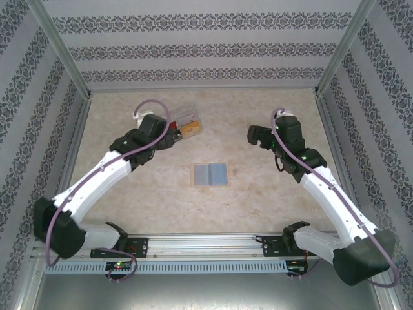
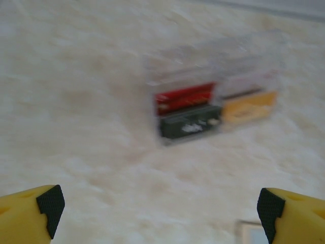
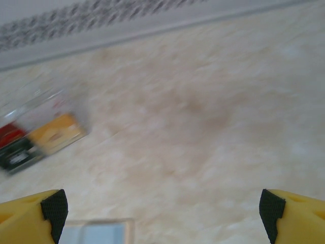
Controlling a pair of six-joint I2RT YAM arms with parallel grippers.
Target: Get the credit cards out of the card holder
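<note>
We are holding both claws spread wide and empty: the left gripper (image 2: 161, 206) is hovering near the clear box (image 1: 188, 124) at the far left, and the right gripper (image 3: 162, 206) is over bare table (image 1: 258, 206) at the far right. The card holder (image 1: 210, 174) is lying open and flat mid-table, nearer than both. The orange-yellow card (image 2: 249, 107) and the dark card (image 2: 189, 125) are sitting in the box. We are judging two risks: the soft holder sliding or folding if pinched unbraced, and the left claw knocking the box.

Tabletop (image 1: 258, 200) — beige, marbled, evenly lit. Walls (image 1: 193, 51) (white, grey damask bands) rise beyond the left gripper (image 1: 173, 137) and on both flanks; aluminium posts (image 1: 65, 55) at corners.
</note>
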